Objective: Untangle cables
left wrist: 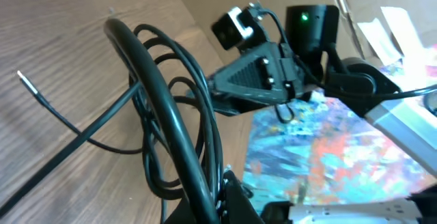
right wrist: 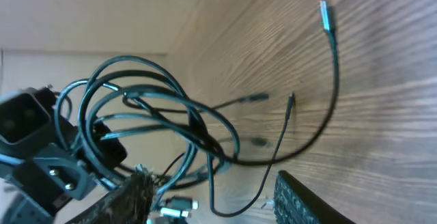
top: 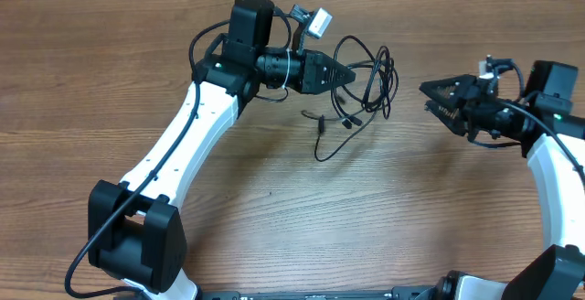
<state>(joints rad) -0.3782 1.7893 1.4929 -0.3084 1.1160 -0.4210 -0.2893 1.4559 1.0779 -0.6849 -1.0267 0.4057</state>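
Note:
The cables (top: 370, 76) are several thin black loops bunched at the back middle of the table. My left gripper (top: 350, 77) is shut on the left side of the bundle. In the left wrist view the loops (left wrist: 171, 108) rise out of its jaws (left wrist: 225, 200). Loose ends with small plugs trail down toward the table (top: 322, 126). My right gripper (top: 426, 99) is open and empty, a short way right of the loops. In the right wrist view its fingers (right wrist: 212, 183) frame the bundle (right wrist: 157, 118). One cord ends in a silver plug (right wrist: 325, 14).
The wooden table (top: 274, 208) spreads wide in front of both arms. The left arm's white link (top: 183, 135) runs diagonally across the left half. The right arm's link (top: 558, 167) stands at the right edge. A colourful surface (left wrist: 341, 149) lies beyond the table.

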